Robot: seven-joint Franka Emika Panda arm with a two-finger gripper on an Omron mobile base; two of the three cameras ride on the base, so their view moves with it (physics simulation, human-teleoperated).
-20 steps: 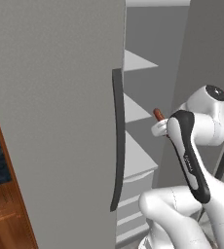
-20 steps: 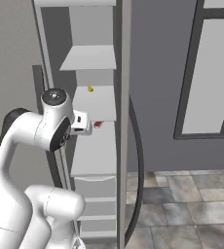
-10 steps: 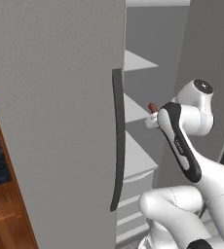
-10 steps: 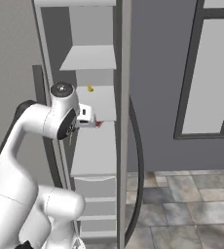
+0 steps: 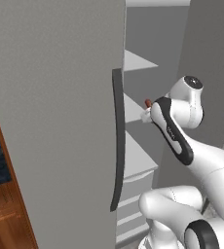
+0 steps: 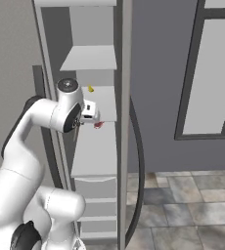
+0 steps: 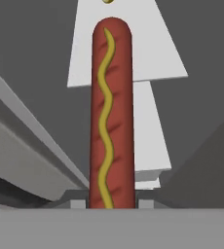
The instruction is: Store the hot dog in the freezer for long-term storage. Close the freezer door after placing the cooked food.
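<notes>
The claw (image 6: 96, 118) is clenched on the hot dog (image 7: 111, 114), which sticks straight out ahead of it, a wavy yellow line of mustard running down its length. In the left base view only the sausage's reddish tip (image 5: 148, 103) shows past the arm's wrist. Over the last second the arm has swung up and in toward the open freezer (image 6: 92, 146): the wrist was lower and farther out, and now the claw sits at the front edge of a white shelf (image 6: 96, 149), with the hot dog held just above that shelf and below the next one up. A small yellow thing (image 6: 91, 89) lies on that lower shelf, beyond the claw. The freezer door (image 5: 55, 121) stands swung wide, its dark handle (image 5: 118, 141) to the claw's right in the right base view. By the look of it the carry is nearly over; what remains is to reach deeper, let go over the shelf, back out and shut the door.
</notes>
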